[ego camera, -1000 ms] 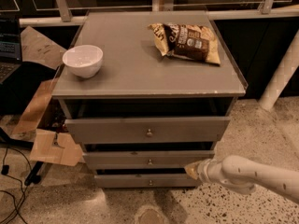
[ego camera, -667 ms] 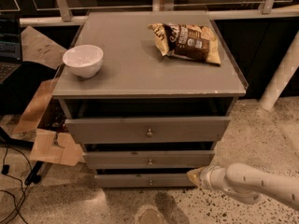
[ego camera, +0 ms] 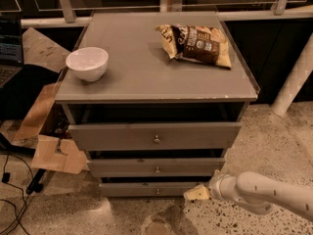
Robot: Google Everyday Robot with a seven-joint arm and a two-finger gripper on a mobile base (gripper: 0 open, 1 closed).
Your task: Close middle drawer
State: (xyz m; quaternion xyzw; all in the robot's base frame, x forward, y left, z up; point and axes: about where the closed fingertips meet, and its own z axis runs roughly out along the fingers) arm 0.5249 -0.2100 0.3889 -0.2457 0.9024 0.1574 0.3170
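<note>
About as high now as a second ago, the pincer (ego camera: 197, 193) is at the level of the lowest drawer (ego camera: 132, 190), close to the speckled floor (ego camera: 274, 146). Its pale tip sits just off that lowest front's right end; whether it touches cannot be told. The pincer is open, and nothing shows in its hold. The white arm (ego camera: 266, 196) runs off to the right behind it.

Up and to the left of the pincer, the middle drawer stands a little way out of the grey cabinet, with a dark gap above its low front and its small round knob (ego camera: 157, 170) near the centre. Above that, the top drawer (ego camera: 112, 137) is pulled out further. Well above the pincer, on the cabinet's surface (ego camera: 142, 82), lies a chip bag (ego camera: 198, 44); far up and to the left, on the same surface, stands a white bowl (ego camera: 87, 62). Far to the left, flattened cardboard (ego camera: 56, 155) lies on the floor beside the cabinet.
</note>
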